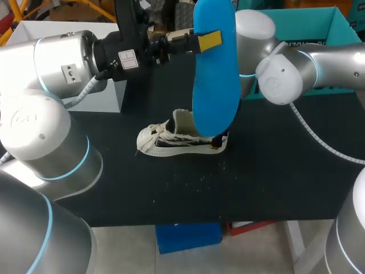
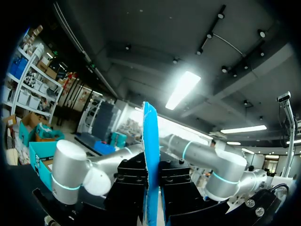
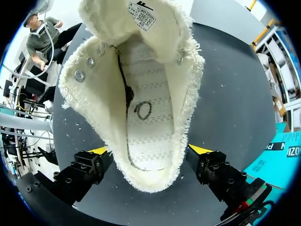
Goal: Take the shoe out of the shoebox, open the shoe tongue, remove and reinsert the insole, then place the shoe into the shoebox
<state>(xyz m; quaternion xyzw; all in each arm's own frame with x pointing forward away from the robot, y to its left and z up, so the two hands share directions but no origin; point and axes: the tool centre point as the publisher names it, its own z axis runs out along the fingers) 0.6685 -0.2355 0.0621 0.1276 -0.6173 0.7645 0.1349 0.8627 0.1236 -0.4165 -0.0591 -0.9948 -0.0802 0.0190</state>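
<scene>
One white shoe (image 1: 177, 140) sits mid-table on the black table (image 1: 274, 182), toe towards nine o'clock, tongue (image 3: 136, 23) pulled back and the inside laid bare. At the heel, the right gripper (image 3: 149, 150) has its yellow tips pressed to both sides, clamping it. At twelve o'clock from the heel the blue insole (image 1: 215, 80) hangs on end, pinched near its upper end by the left gripper (image 1: 205, 40). At two o'clock stands the teal shoebox (image 1: 319, 28).

Insole (image 1: 215, 85) above shoe (image 1: 165, 142) on table (image 1: 274, 182)
</scene>
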